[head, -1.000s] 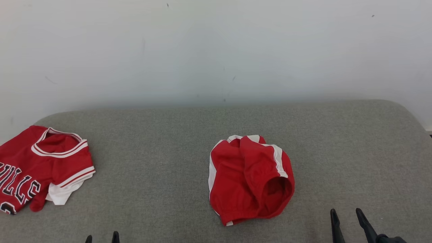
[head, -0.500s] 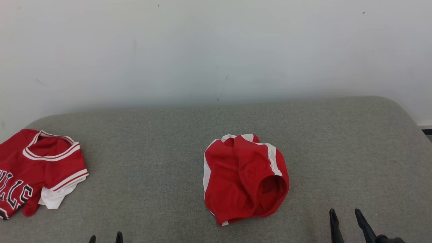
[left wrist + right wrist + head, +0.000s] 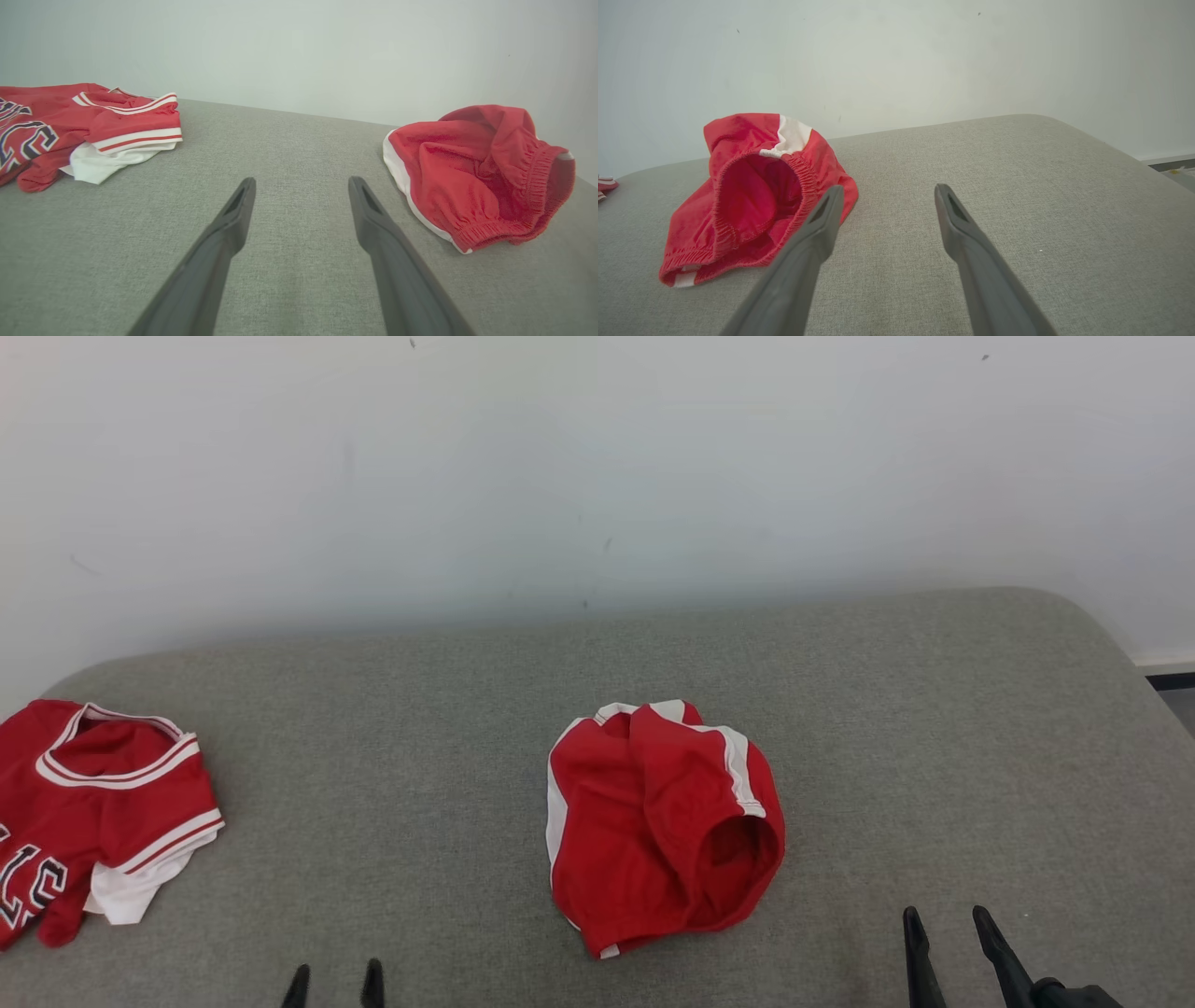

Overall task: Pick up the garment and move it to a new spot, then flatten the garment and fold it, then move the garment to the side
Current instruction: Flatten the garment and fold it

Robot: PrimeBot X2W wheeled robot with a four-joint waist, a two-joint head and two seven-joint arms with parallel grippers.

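Where shorts (image 3: 663, 826) lie, right tool (image 3: 945, 915) is nr, apart.

A plain white wall (image 3: 597, 448) stands at the back. It has a few tiny dark specks (image 3: 585, 605) on it. In front of the wall lies a big grey cushion (image 3: 392, 709) made of rough cloth, with round corners. At the far right, past the cushion's edge, a small bit of grey floor (image 3: 1184, 702) peeks out. The light is soft and even, with no hard shadows.
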